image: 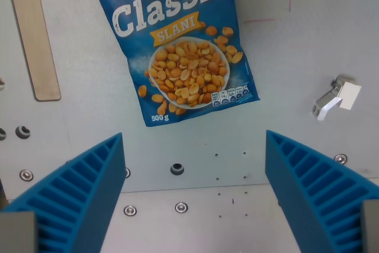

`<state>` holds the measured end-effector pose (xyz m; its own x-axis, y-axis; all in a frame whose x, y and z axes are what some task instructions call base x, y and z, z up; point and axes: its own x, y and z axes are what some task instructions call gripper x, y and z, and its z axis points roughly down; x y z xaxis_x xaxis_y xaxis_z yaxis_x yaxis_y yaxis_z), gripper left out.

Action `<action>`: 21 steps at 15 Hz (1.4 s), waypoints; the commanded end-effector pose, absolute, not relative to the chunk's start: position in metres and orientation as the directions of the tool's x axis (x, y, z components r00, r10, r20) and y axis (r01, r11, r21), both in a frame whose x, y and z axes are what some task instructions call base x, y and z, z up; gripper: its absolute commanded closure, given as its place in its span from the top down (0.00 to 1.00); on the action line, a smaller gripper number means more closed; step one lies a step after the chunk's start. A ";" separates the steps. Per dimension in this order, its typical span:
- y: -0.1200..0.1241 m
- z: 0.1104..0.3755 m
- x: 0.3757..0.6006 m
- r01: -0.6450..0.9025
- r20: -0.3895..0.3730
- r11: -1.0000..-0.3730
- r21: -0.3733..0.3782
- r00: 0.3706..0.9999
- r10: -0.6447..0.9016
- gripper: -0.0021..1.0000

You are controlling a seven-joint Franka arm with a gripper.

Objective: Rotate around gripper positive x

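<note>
Wrist view showed the gripper (194, 197) itself as the task's thing, since the job was a pure rotation about its own positive x axis with nothing to pick up. Its two blue ribbed fingers (77, 197) sat at 7 and 5 o'clock, spread wide apart, released, nothing between them but bare table (195, 146). Gripper hung above the surface, touching nothing as far as could be told. Progress judgement: camera looked down at the table at a slant, the peanut bag skewed in frame, so some tilt may have been in hand, but one frame could not show how much rotation was done or left; call it undetermined, likely early or mid-move. No contact step needed, only wrist motion remained. Moving outward: peanut bag (180, 42), blue, printed "Classic", lay flat at 12 o'clock, its lower edge well ahead of the fingertips, top cut off by the frame. Wooden strip (32, 34) lay at 10 o'clock, lengthwise up-down, apart from the bag. Small white clip-like part (336, 97) sat at 3 o'clock, alone, well apart from the bag; what it was could not be told. Screw heads and a dark hole (177, 169) dotted the plate near 6 o'clock, between the fingers. Thin red line marks showed at 1 o'clock.
</note>
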<state>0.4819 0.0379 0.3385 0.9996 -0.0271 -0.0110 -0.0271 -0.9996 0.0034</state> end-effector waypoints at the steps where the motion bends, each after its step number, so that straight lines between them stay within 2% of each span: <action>1: 0.038 0.340 0.482 -0.027 -0.007 -1.000 -0.010 1.000 -0.027 1.00; 21: 0.038 0.340 0.482 -0.028 -0.007 -0.962 -0.273 1.000 -0.027 1.00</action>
